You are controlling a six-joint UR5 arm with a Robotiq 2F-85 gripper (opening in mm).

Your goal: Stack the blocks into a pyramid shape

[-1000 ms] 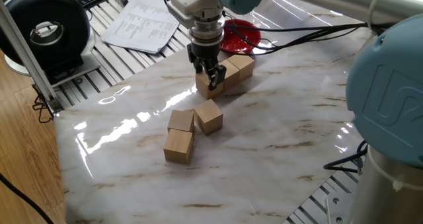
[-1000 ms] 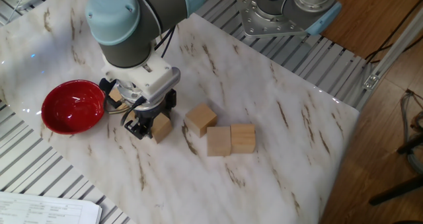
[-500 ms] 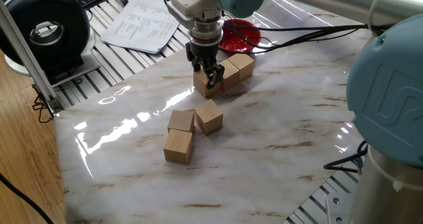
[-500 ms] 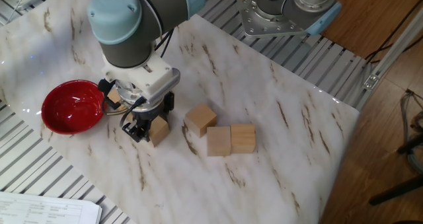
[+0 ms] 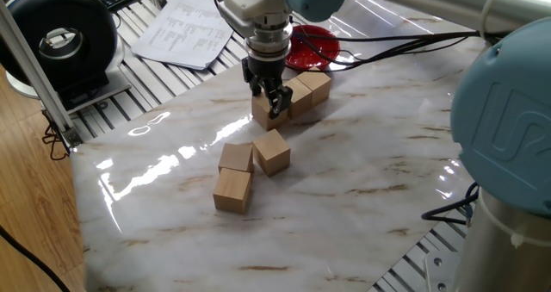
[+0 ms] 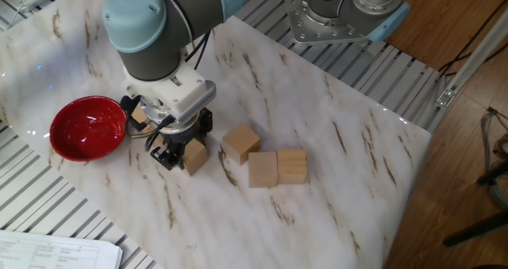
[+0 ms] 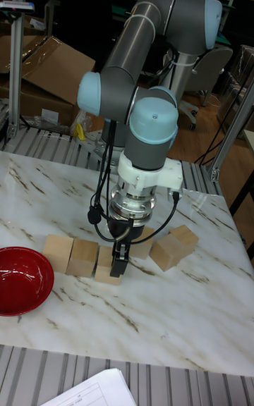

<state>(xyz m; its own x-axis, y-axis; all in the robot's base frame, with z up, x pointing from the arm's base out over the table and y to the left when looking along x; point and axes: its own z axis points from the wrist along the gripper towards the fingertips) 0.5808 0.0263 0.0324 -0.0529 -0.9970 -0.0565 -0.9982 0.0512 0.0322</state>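
Observation:
My gripper (image 5: 270, 108) is shut on one of the blocks (image 5: 263, 118), a light-tan cube resting on the marble at the near end of a row with two other blocks (image 5: 299, 96) (image 5: 317, 84). The tall fixed view shows that row (image 7: 58, 251) (image 7: 83, 257) with the gripped block (image 7: 104, 273) touching its right end and the gripper (image 7: 114, 265) around it. From the other fixed view, the gripper (image 6: 179, 153) holds the same block (image 6: 195, 155). Three loose blocks (image 5: 272, 151) (image 5: 236, 157) (image 5: 232, 189) lie nearer the front.
A red bowl (image 5: 314, 47) sits just beyond the row, also seen as a red bowl (image 6: 87, 127) left of the gripper. Papers (image 5: 184, 29) and a black round device (image 5: 60, 40) lie off the marble top (image 5: 362, 180) at the back left. Cables trail from the arm's wrist.
The gripper and its block have shifted only a little beside the row. The other blocks and the bowl have not moved.

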